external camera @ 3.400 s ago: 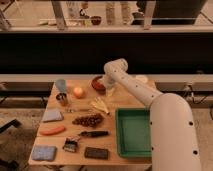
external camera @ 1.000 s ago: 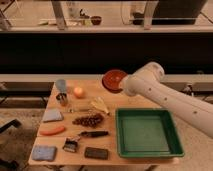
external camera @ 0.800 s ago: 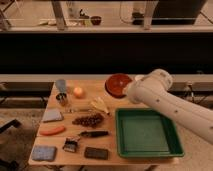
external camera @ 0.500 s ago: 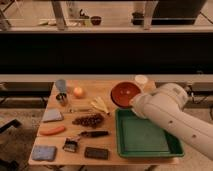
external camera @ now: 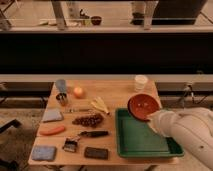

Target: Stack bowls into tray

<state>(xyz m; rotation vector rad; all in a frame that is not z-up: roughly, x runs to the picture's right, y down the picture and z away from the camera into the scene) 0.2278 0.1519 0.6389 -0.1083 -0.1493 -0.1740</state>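
Observation:
A red-orange bowl (external camera: 144, 106) hangs tilted, with its inside facing the camera, over the middle of the green tray's far edge. My gripper (external camera: 151, 118) holds the bowl at its lower right edge. The white arm casing (external camera: 187, 132) reaches in from the lower right and hides most of the fingers. The tray's flat bottom holds nothing. I see no other bowl on the table.
The wooden table (external camera: 112, 92) holds a white cup (external camera: 141, 82) behind the bowl, a banana (external camera: 100, 105), an apple (external camera: 78, 92), a blue cup (external camera: 61, 85), grapes (external camera: 88, 120), a carrot (external camera: 52, 130), two blue-grey pads (external camera: 44, 152) and a black item (external camera: 96, 153).
The arm has carried the bowl from the back middle of the table rightward and forward, to above the middle of the tray's far edge.

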